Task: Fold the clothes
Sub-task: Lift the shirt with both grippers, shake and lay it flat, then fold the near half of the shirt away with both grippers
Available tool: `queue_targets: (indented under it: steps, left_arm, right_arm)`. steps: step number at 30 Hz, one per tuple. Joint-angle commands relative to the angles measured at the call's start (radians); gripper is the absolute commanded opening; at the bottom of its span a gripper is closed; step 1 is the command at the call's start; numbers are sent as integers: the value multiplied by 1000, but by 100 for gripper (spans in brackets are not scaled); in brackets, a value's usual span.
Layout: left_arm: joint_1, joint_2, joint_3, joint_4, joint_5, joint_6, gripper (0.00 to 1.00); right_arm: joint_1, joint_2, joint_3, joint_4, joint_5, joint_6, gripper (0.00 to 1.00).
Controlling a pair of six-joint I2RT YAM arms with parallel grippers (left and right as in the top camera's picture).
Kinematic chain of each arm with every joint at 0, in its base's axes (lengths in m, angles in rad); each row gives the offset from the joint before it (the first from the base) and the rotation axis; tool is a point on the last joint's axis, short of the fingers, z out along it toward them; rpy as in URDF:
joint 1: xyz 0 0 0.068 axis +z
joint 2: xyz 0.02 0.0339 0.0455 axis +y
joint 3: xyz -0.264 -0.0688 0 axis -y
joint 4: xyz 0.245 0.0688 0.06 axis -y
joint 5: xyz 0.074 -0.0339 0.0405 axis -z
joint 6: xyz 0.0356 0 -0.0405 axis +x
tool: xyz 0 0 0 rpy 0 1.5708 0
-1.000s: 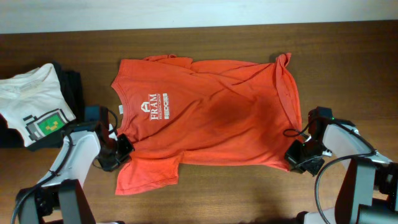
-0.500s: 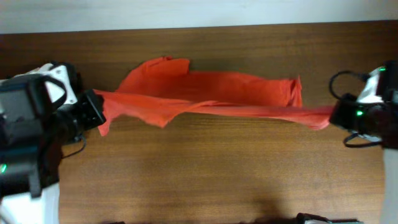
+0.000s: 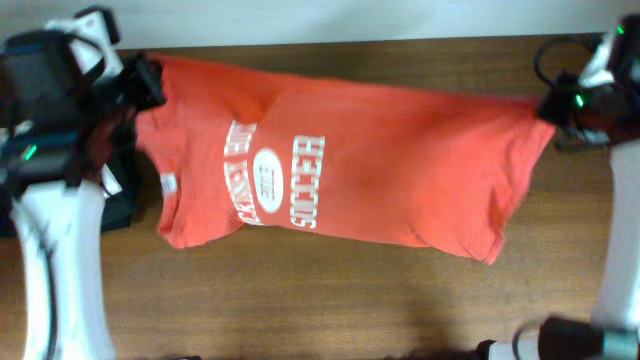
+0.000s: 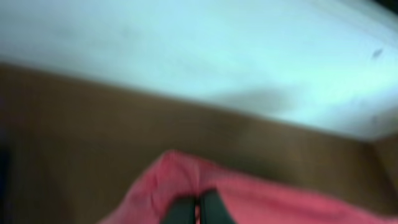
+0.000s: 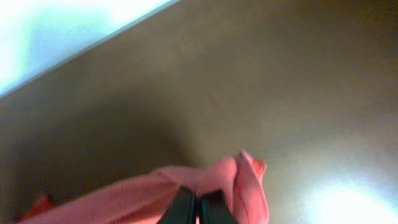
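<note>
Closest in, each wrist camera shows its own fingers pressed together with a fold of red cloth pinched between them: the left gripper (image 4: 198,210) has a bunched edge, and the right gripper (image 5: 198,208) has a small peak of fabric, so both are clamped on the shirt (image 3: 340,180) with no gap visible between the jaws. A second ago the shirt lay flat with its small chest lettering up and the grippers low at its near edge; half a second ago it was lifted and pulled into a narrow band between the two arms. Now it is turned over, spread wide with the large white block letters facing up, stretched between the left gripper (image 3: 148,82) at the far left and the right gripper (image 3: 550,108) at the far right. The picture is blurred, and I cannot tell whether the near edge rests on the wood or hangs just above it. I judge this to be a flip that lays the shirt out for folding; no fold has been made yet, and it must settle flat first. The brown wooden table (image 3: 300,300) is bare on the near side, a pile of black and white clothes (image 3: 125,205) sits to the left of the shirt, and a pale wall (image 3: 300,20) runs behind the far edge
</note>
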Motion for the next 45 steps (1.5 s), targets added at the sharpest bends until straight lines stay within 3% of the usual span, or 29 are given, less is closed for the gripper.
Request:
queue_targets:
  steps: [1,3,5,8,11,13,15,18,20,30,33,35,41,45]
  left_arm:
    - [-19,184,10,309,-14,29,0]
    - [-18,243,25,554,-12,-15,1]
    - [-16,244,68,664,-13,-24,0]
    - [24,244,331,587,4,-24,0]
    - [47,243,470,320,22,0,0]
    - [47,243,488,20,43,1,0]
    - [26,262,472,-291,47,40,0]
    - [-48,338,377,-609,47,157,0]
    - [-94,384,275,-694,47,230,0]
    - [-138,378,-416,-710,-13,302,1]
    - [-110,274,-477,-716,-59,297,0]
    - [-51,116,-481,-712,-73,225,0]
    - [7,-174,-481,-736,-72,187,0]
    - [6,-197,-483,-670,-65,162,0]
  right_arm:
    - [-8,92,7,209,-101,17,4]
    - [-8,91,16,420,-170,91,4]
    - [-9,74,90,516,-166,113,4]
    - [-9,71,309,395,-5,38,4]
    - [-9,71,354,223,101,-51,4]
    - [-9,86,335,57,148,-56,4]
    - [-9,116,293,-111,147,-56,4]
    - [-9,155,164,-276,148,-56,4]
    - [-9,156,36,-301,147,-56,4]
    - [-9,132,-626,-301,175,30,4]
    - [-12,74,-711,-283,226,106,4]
    - [-45,-37,-762,-266,222,138,4]
    - [-158,-248,-764,-272,222,177,4]
    - [-171,-275,-764,-246,212,162,6]
